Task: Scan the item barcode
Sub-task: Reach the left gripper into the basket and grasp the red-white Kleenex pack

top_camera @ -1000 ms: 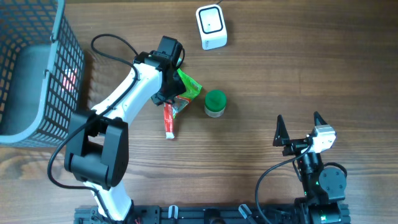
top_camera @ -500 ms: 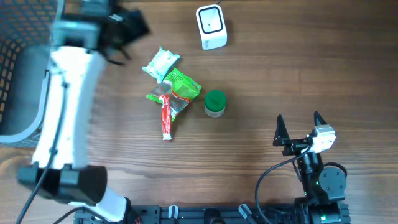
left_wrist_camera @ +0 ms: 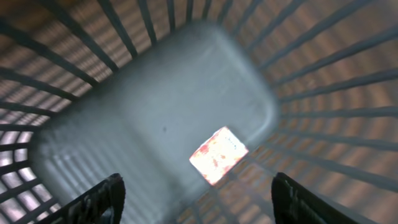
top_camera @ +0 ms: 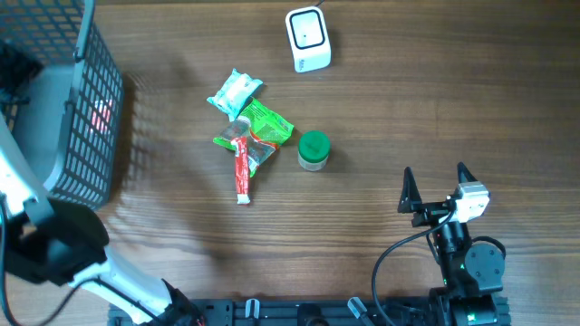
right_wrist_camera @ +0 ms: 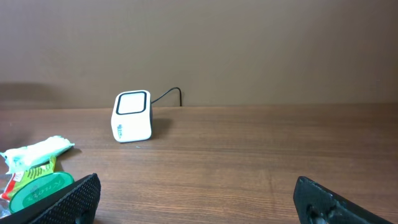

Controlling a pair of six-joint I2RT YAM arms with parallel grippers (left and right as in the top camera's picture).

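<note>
Left wrist view: blurred packet point(left_wrist_camera: 218, 155) in basket point(left_wrist_camera: 155, 93) beneath the left hand point(left_wrist_camera: 197, 185), spread wide, empty.

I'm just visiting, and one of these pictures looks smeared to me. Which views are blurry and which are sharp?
Left wrist view: blurred throughout, with the bars of the basket smeared and the small item on its floor glaring white. Overhead view: the green jar is sharp, while the left arm at the edge is soft. Right wrist view: crisp on the scanner.
</note>
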